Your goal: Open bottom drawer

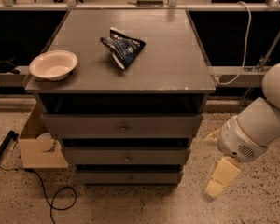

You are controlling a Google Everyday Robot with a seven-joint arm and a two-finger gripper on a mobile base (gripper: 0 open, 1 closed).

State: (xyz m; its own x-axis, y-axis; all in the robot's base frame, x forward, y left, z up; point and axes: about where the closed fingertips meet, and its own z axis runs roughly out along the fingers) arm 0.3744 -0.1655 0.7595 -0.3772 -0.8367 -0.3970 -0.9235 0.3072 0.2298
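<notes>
Hanging low beside the cabinet (177,55), our gripper (218,181), fully open, has the knob (128,177) of the bottom drawer (98,177) away to its left.

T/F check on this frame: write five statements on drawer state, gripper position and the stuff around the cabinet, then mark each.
1. The bottom drawer looks shut. True.
2. The gripper is on the bottom drawer's knob. False: it hangs low to the drawer's right, apart from it.
3. A white bowl sits at the left edge of the cabinet top. True.
4. The dark bag lies in a drawer. False: it lies on the cabinet top.
5. The cardboard box stands right of the bottom drawer. False: it is on its left.
</notes>
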